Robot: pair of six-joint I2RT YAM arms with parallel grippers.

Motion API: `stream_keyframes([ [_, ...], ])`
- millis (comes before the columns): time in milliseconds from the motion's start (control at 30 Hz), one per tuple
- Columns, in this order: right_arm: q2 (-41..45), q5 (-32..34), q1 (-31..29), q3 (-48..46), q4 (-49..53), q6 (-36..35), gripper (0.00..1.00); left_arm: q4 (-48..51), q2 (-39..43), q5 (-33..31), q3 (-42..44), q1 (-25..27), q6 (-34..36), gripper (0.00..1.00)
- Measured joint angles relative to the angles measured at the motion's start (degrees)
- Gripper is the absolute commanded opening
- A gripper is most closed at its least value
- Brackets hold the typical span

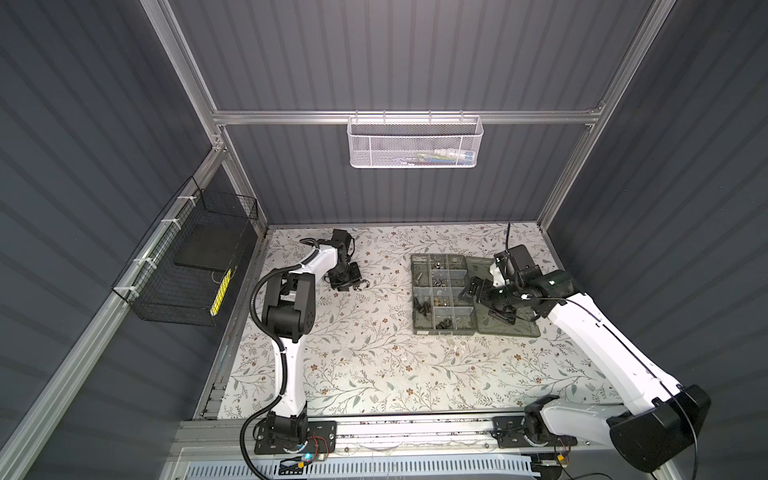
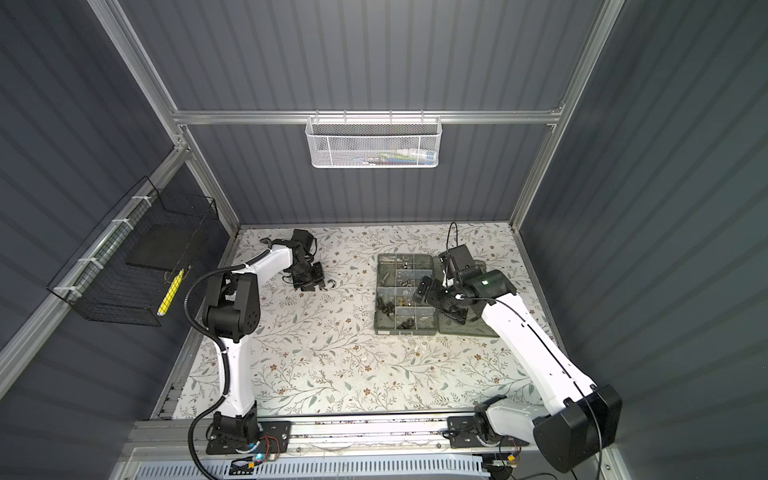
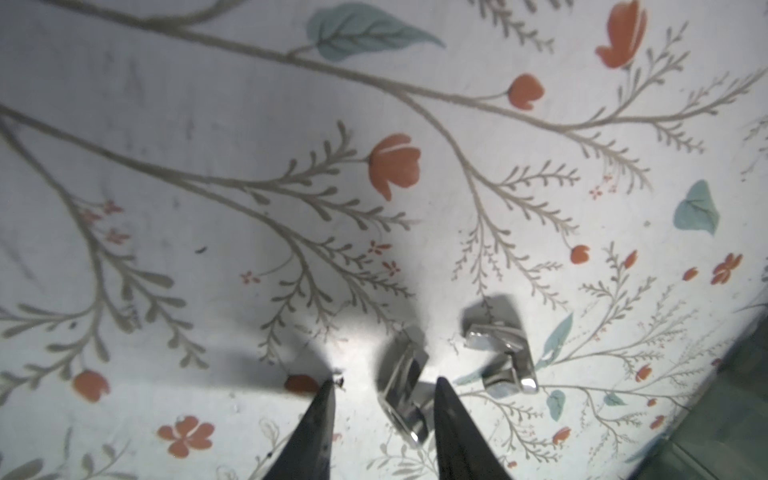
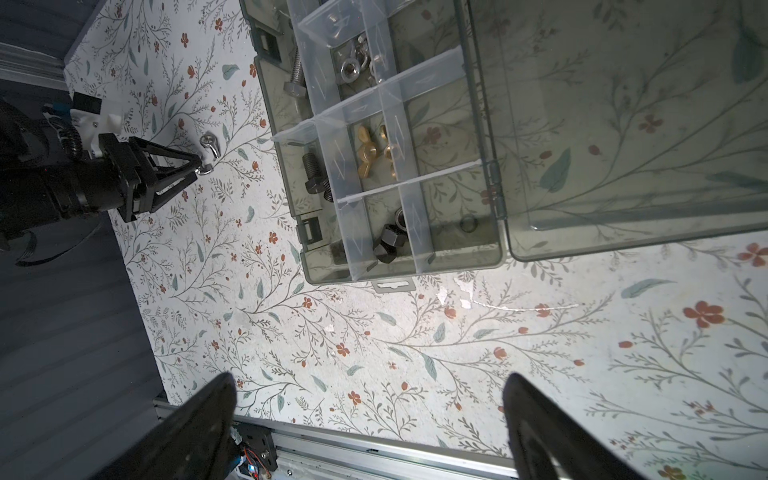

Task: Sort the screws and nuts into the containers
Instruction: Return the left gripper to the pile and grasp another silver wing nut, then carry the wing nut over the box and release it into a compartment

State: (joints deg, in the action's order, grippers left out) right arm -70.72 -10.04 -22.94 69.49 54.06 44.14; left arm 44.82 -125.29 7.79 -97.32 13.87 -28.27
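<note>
**Top views:** L arm is bent sharply at the elbow and reaches to the far-left part of the desk (image 1: 374,361), wrist tipped down. L gripper (image 1: 359,286) sits low over the desk w/ a small shiny piece (image 1: 365,284) right at its tips. R arm runs up from the near-right corner, forearm slanting toward the far-right part. R gripper (image 1: 468,291) hangs over the right-hand compartments (image 1: 457,291) of the box (image 1: 417,309). Box lies in the far-right part of the desk. Its lid (image 1: 509,329) is flipped open flat toward the right edge.

**L wrist:** L gripper (image 3: 386,380) tips are partly apart. The shiny piece (image 3: 405,386) lies on the desk btwn them. It is up against one fingertip (image 3: 446,401), w/ a clear gap to the other, so it is not pinched. A 2nd shiny piece (image 3: 503,353) lies just beside it, outside the jaws.

**R wrist:** R gripper (image 4: 370,376) is spread wide, w/ nothing btwn the fingers and bare desk under them. Sorted in the box:
- brass wing nuts (image 4: 374,149) in a middle compartment
- black bolt (image 4: 313,174) in the neighbouring one, by the outer wall
- black nuts (image 4: 386,241) in an end compartment
- silver nuts (image 4: 353,66) and a silver bolt (image 4: 295,77) further along

L gripper shows across the desk, well apart from the box. One shiny piece is at its tips and the 2nd is just past them.
</note>
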Motion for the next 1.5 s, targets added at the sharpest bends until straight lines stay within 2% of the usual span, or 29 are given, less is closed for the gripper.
stream_keyframes([
  [67,0.0,-0.02,0.0,0.0,-0.02,0.0,0.99,-0.52,0.02,0.35,0.26,0.31,-0.02,0.37],
  [167,0.04,0.0,0.0,0.0,-0.02,0.02,0.99,-1.49,0.17,0.87,0.92,0.74,-0.37,0.27],
  [600,1.44,0.09,0.0,-0.35,-0.02,0.72,0.99,-2.4,2.51,1.22,3.32,1.27,0.7,0.07],
  [867,2.78,0.92,0.02,-0.42,0.55,1.01,0.99,0.94,2.62,1.4,0.81,4.07,1.33,0.06],
  [1133,4.74,1.51,1.75,-0.2,2.75,1.14,0.99,-0.11,2.38,5.66,-13.99,14.88,-1.75,0.07],
  [1300,7.72,1.49,3.85,-0.2,4.48,1.31,0.99,-4.96,-0.7,8.66,-21.46,20.55,-5.35,0.1],
  [1500,11.17,1.49,6.12,-0.15,6.93,1.25,0.99,-8.5,-8.02,9.49,-26.14,22.8,-8.31,0.12],
])
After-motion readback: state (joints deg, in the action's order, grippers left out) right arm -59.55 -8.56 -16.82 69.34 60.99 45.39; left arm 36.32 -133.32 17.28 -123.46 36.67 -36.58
